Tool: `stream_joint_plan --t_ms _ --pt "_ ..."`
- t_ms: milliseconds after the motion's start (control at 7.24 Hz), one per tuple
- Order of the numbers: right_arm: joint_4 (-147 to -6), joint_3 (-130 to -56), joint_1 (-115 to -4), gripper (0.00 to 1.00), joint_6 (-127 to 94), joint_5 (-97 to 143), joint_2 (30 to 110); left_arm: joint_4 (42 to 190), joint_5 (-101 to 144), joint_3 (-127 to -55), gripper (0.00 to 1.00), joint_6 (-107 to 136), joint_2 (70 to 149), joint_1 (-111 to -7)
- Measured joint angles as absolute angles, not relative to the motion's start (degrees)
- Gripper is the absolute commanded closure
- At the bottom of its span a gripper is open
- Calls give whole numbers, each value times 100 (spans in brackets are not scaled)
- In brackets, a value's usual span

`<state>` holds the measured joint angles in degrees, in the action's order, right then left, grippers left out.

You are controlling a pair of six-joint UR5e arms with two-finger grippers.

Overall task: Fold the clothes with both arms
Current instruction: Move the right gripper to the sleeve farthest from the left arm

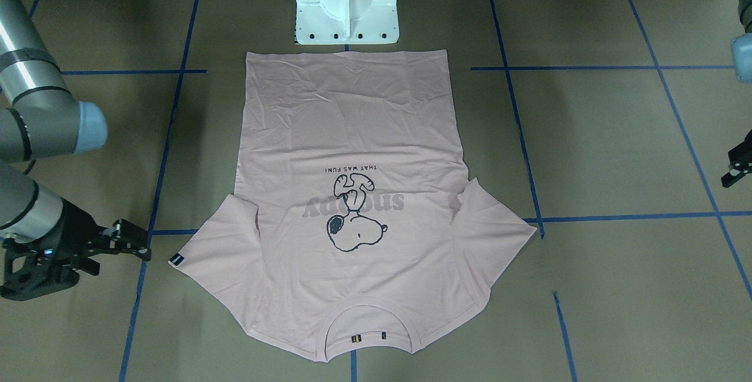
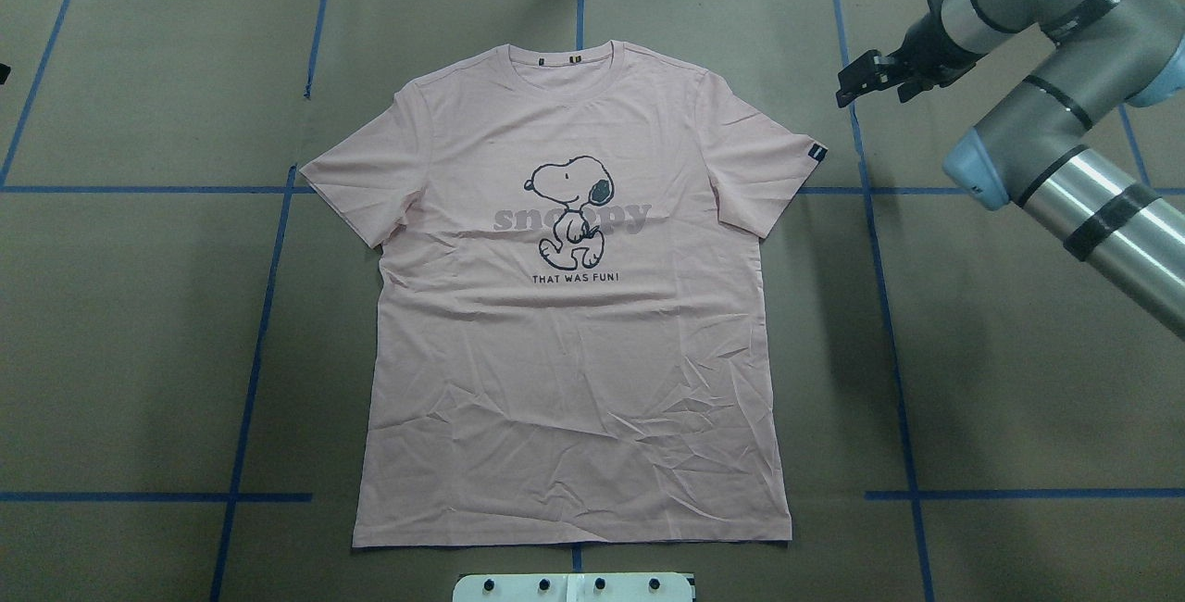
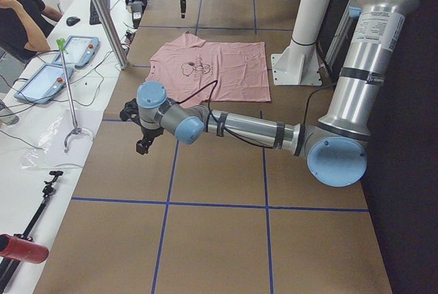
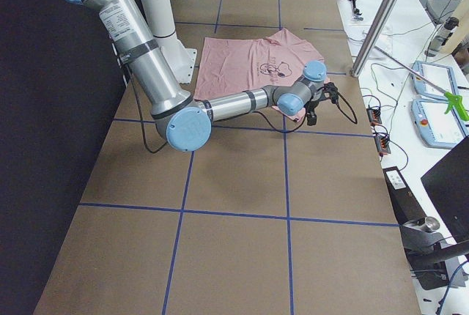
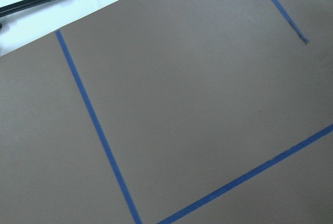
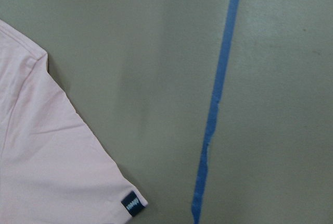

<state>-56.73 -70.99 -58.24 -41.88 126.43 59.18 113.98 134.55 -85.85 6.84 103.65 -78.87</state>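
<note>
The clothes, a pale pink T-shirt (image 2: pixel 574 352) with a Snoopy print, lie flat and spread out mid-table, collar toward the far edge; also seen as the T-shirt (image 1: pixel 352 123). My right gripper (image 2: pixel 847 88) hovers just off the sleeve that carries the small black tag (image 2: pixel 816 152), apart from the cloth, and it looks open and empty. The right wrist view shows that sleeve's corner (image 6: pixel 47 156) and the tag (image 6: pixel 131 204) beside blue tape. My left gripper (image 1: pixel 735 171) sits far out beyond the other sleeve, cut off by the frame edge, so I cannot tell whether it is open or shut. The left wrist view holds mostly bare table.
The white pedestal base (image 1: pixel 346 12) stands against the shirt's hem. Blue tape lines (image 2: pixel 879 306) grid the brown table. A seated person (image 3: pixel 20 7) and tablets (image 3: pixel 44 78) are at a side bench past the far edge.
</note>
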Motion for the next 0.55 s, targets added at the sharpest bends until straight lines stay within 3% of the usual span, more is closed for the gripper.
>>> stream_joint_plan --t_ms 552 --pt "-5461 -6890 -5207 6 -4653 12156 5812 11369 13433 -8669 0 1135 10556 -7819"
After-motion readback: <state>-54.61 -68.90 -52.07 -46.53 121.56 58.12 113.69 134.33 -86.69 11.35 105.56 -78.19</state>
